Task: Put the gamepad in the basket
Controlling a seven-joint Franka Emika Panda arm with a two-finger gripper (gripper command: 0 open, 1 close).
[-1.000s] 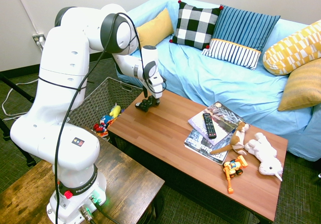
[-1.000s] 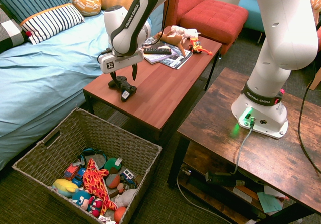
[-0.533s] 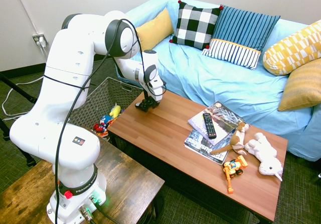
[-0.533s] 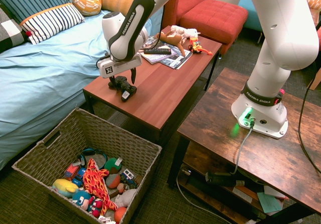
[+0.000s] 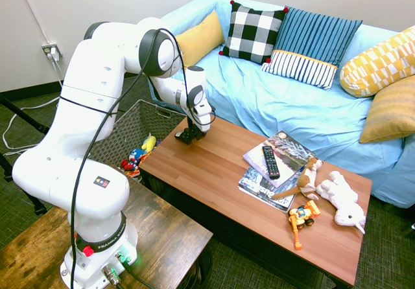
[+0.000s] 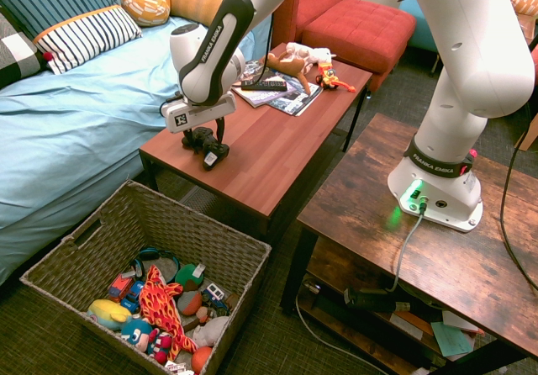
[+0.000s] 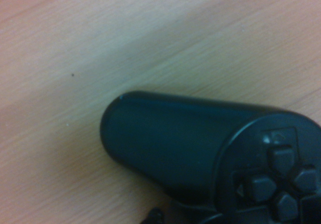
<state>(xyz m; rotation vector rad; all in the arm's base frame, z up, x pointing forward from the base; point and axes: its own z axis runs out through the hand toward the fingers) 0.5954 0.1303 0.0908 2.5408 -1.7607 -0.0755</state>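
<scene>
At the table (image 5: 214,172) corner nearest the sofa (image 5: 292,101), end effector (image 6: 204,134) points straight down over the gamepad (image 6: 206,146), fingers either side of it. Gap between them partly narrowed; cannot tell whether they grip it. Gamepad lies flat on the wood (wrist view shows one rounded handle and the direction pad (image 7: 273,181), blurred). Basket (image 6: 151,224) sits on the floor just below that table end, toys inside. Remote (image 5: 270,161) on magazines (image 5: 275,166) further along, well apart.
</scene>
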